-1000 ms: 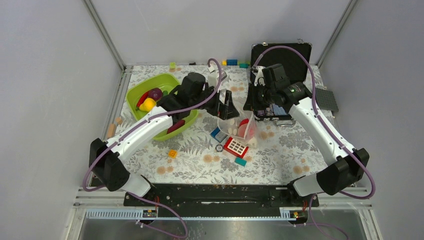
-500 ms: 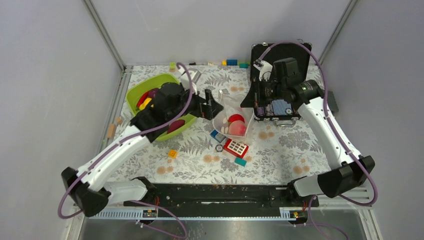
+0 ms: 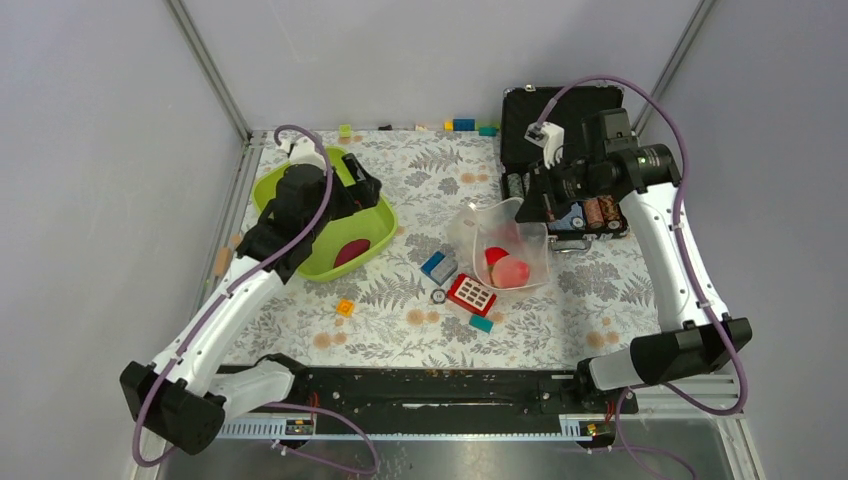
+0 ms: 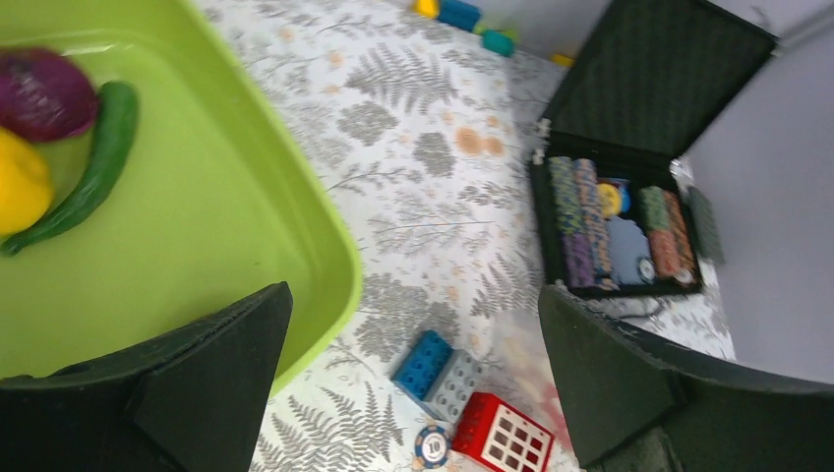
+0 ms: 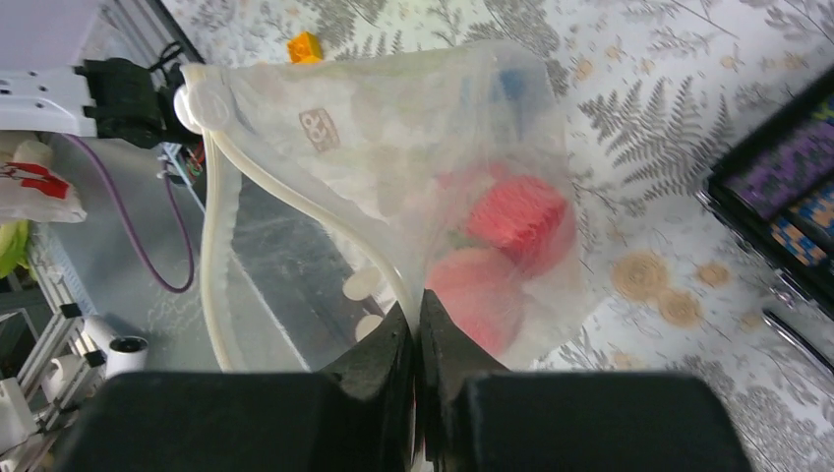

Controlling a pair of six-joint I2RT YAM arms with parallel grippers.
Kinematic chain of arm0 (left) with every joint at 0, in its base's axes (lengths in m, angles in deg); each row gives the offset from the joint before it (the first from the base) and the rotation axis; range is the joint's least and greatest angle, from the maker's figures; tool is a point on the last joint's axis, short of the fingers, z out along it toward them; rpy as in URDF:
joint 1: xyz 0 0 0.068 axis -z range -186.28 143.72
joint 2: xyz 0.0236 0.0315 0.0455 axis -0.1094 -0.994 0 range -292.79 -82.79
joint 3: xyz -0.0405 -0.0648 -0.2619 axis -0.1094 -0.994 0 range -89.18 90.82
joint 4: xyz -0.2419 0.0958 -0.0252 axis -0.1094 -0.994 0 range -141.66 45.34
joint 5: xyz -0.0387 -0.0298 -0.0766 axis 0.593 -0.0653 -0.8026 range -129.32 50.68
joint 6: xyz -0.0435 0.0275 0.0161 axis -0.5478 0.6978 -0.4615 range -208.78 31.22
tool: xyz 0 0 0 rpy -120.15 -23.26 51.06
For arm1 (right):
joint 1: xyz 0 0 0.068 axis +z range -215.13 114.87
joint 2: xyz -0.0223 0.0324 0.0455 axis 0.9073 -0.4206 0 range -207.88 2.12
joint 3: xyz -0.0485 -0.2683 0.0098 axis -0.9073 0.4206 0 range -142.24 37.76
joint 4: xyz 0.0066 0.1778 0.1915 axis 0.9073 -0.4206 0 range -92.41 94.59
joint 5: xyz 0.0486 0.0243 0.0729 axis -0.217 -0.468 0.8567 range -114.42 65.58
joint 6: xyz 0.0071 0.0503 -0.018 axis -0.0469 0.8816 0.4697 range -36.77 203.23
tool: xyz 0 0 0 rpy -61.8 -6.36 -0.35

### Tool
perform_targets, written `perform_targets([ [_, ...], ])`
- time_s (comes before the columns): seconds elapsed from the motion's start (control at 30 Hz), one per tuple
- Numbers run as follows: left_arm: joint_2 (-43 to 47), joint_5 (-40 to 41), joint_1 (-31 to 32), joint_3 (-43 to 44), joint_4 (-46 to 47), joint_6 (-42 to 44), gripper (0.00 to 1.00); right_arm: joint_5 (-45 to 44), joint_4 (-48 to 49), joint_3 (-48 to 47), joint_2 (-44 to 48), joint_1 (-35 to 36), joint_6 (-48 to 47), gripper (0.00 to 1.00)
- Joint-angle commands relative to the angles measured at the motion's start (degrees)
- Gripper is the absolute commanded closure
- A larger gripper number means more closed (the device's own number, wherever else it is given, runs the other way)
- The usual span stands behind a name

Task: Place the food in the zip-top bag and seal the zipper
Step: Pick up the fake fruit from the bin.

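Observation:
The zip-top bag stands mid-table with its mouth open, a red piece and a pink peach inside it. My right gripper is shut on the zipper at the bag's right rim, seen from above as the right gripper. My left gripper hangs open over the near right rim of the green tub, holding nothing; from above the left gripper is over the tub. In the tub lie a purple onion, a yellow lemon, a green pod and a dark red piece.
An open black case of poker chips sits right behind the bag. A blue-grey block, a red window block, a poker chip, a teal block and an orange block lie in front. Small blocks line the back edge.
My left arm has swung away from the bag's mouth, leftward to the green tub. My right gripper has drawn the bag's rim to the right, and the bag has shifted with it.

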Motion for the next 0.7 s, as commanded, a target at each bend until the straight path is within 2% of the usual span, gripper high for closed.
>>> perform_targets([
  [0.0, -1.1, 0.5, -5.1, -2.3, 1.5, -3.8, 0.01, 2.3, -7.9, -3.2, -3.2, -5.0, -10.4, 0.91],
  [0.17, -7.7, -4.7, -9.9, -0.9, 1.0, -5.8, 0.01, 5.3, -9.5, -2.9, -8.0, -11.8, -12.2, 0.90],
  [0.33, -11.1, -1.0, -11.7, -0.1, -1.1, -5.3, 0.01, 9.8, -9.8, -5.5, -13.6, -17.9, -9.8, 0.90],
  [0.43, -11.6, 3.0, -12.5, -0.2, -2.8, -5.0, 0.01, 10.6, -8.6, -6.5, -15.0, -18.8, -6.7, 0.90],
  [0.53, -12.9, 6.2, -14.2, -0.4, -5.0, -6.1, 0.01, 8.6, -3.4, -5.3, -14.4, -18.8, 3.8, 0.90],
  [0.67, -14.9, 5.4, -16.6, -0.5, -6.2, -7.0, 0.01, 8.6, 5.9, -1.3, -10.7, -18.8, 25.2, 0.92],
])
